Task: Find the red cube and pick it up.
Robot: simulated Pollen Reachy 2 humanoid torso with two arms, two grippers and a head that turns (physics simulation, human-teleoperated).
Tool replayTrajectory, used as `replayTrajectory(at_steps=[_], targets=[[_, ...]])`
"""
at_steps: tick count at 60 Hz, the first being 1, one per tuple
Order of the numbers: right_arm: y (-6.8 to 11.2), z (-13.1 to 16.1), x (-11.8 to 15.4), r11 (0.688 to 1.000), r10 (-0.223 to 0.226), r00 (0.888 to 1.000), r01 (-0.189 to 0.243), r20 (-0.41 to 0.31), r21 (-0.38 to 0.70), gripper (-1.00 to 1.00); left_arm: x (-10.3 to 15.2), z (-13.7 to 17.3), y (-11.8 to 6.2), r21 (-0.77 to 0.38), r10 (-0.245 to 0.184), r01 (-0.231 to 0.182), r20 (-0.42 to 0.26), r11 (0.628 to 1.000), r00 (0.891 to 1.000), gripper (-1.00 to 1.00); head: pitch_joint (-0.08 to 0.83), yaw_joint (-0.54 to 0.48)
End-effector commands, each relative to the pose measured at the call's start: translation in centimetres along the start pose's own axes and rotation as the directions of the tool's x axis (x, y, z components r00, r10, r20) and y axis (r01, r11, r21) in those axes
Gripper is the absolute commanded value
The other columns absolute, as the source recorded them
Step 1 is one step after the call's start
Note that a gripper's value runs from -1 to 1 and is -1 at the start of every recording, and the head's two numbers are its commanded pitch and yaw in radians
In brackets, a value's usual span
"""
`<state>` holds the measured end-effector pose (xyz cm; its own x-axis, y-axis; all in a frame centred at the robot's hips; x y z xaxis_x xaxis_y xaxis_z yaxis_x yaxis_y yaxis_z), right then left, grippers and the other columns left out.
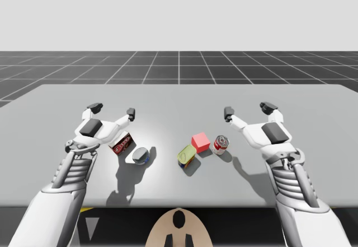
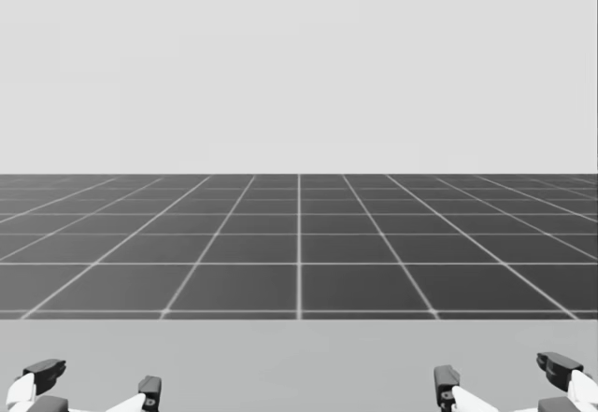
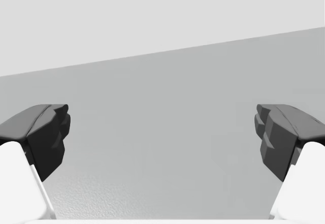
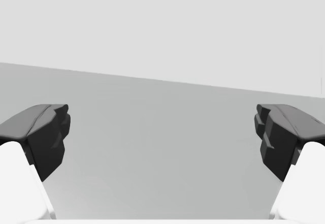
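My left gripper is held over the grey table with its fingers spread wide, holding nothing. My right gripper stands the same way, fingers far apart and nothing gripped. In both wrist views bare tabletop lies ahead of the fingers.

The red cube sits on the table between my two arms, closer to the right one. It lies behind my right fingertips, back toward my torso, off the inner side of the inner finger and clear of it. It is not between the fingers of either gripper, and it is well apart from my left fingers.

Just beside the cube, on the side toward my right wrist, stands a red-and-white can. On its other side, a little nearer my torso, is a yellow-green can, which seems to lie tilted against the cube, though I cannot tell whether they touch.

A dark red box lies behind my left gripper's inner finger, near that wrist. A silver can is just beside the box.
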<state>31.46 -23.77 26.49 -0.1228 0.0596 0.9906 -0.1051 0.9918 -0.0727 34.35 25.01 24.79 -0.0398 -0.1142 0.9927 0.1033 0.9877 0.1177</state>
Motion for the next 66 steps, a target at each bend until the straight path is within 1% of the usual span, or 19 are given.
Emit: replayTrajectory(at_steps=[1,4,6,9,10,13,14,17,18,21,23,26,29,30,47,52,57,61,66], targets=[[0.0,0.1,-0.1,0.999,0.003,1.0,-0.002,0.024,-0.039,-1.0,0.0,0.0,-0.1,0.001,0.0,0.0,-0.001,1.0,1.0,-1.0,0.009,0.0],[0.0,0.1,0.1,1.0,0.003,1.0,-0.003,0.027,-0.014,-1.0,0.0,0.0,-0.1,0.001,-0.001,0.001,0.0,1.0,1.0,-1.0,0.016,0.0],[-0.1,0.0,0.1,1.0,-0.012,1.0,0.012,0.026,-0.013,-1.0,0.0,0.0,-0.1,0.001,-0.001,0.001,0.0,1.0,1.0,-1.0,0.031,0.0],[-0.2,-0.1,0.1,1.0,-0.008,1.0,0.008,0.021,-0.014,-1.0,0.0,0.0,-0.1,0.001,-0.001,0.001,0.0,1.0,1.0,-1.0,0.047,0.0],[-0.2,-0.1,0.1,1.0,-0.01,1.0,0.01,0.016,-0.013,-1.0,0.1,0.0,-0.1,0.001,-0.001,0.001,0.0,1.0,1.0,-1.0,0.07,-0.01],[-0.3,-0.1,0.1,1.0,-0.011,1.0,0.011,0.013,-0.014,-1.0,0.1,0.0,-0.1,0.002,-0.002,0.002,0.001,1.0,1.0,-1.0,0.098,-0.01],[-0.3,-0.1,0.1,1.0,-0.011,1.0,0.011,0.012,-0.015,-1.0,0.1,0.1,-0.1,0.002,-0.001,0.001,0.002,1.0,1.0,-1.0,0.132,-0.01],[-0.2,-0.1,0.1,1.0,-0.011,1.0,0.011,0.01,-0.014,-1.0,0.1,0.1,-0.1,0.003,-0.001,0.001,0.003,1.0,1.0,-1.0,0.168,-0.02],[-0.2,-0.1,0.0,1.0,-0.009,1.0,0.009,0.01,-0.014,-1.0,0.1,0.1,0.0,0.003,-0.002,0.002,0.004,1.0,1.0,-1.0,0.201,-0.02],[-0.2,-0.1,0.0,1.0,-0.01,1.0,0.01,0.008,-0.014,-1.0,0.1,0.1,0.0,0.003,-0.003,0.003,0.005,1.0,1.0,-1.0,0.237,-0.03],[-0.2,-0.1,0.0,1.0,-0.01,1.0,0.01,0.007,-0.014,-1.0,0.2,0.1,0.0,0.003,-0.003,0.003,0.006,1.0,1.0,-1.0,0.282,-0.03],[-0.2,-0.2,-0.1,1.0,-0.006,1.0,0.006,0.005,-0.014,-1.0,0.2,0.1,0.0,0.002,-0.002,0.002,0.007,1.0,1.0,-1.0,0.326,-0.04],[-0.2,-0.2,-0.1,1.0,-0.006,1.0,0.006,0.005,-0.014,-1.0,0.2,0.2,0.0,0.002,-0.004,0.004,0.008,1.0,1.0,-1.0,0.359,-0.05],[-0.2,-0.2,-0.1,1.0,-0.006,1.0,0.006,0.004,-0.015,-1.0,0.2,0.2,0.1,0.002,-0.005,0.005,0.009,1.0,1.0,-1.0,0.391,-0.05],[-0.1,-0.3,-0.2,1.0,0.0,1.0,0.0,0.002,-0.017,-1.0,0.5,0.5,0.0,-0.006,-0.014,0.014,0.024,1.0,1.0,-1.0,0.614,-0.15],[-0.1,-0.2,0.0,1.0,0.003,1.0,-0.003,0.005,-0.017,-1.0,0.6,0.5,-0.1,-0.01,-0.014,0.014,0.028,1.0,1.0,-1.0,0.659,-0.16],[0.2,0.1,0.2,1.0,0.0,1.0,0.0,0.0,-0.004,-1.0,0.7,0.6,-0.2,-0.01,-0.015,0.015,0.029,1.0,0.999,-1.0,0.675,-0.17],[0.8,0.7,0.8,1.0,0.017,1.0,-0.017,-0.011,0.009,-1.0,0.7,0.7,-0.2,-0.007,-0.016,0.016,0.031,1.0,0.999,-1.0,0.677,-0.17],[1.9,2.4,1.9,0.998,0.009,0.999,-0.007,-0.035,0.066,-1.0,0.7,0.7,-0.2,-0.003,-0.011,0.011,0.027,1.0,1.0,-1.0,0.674,-0.16]])
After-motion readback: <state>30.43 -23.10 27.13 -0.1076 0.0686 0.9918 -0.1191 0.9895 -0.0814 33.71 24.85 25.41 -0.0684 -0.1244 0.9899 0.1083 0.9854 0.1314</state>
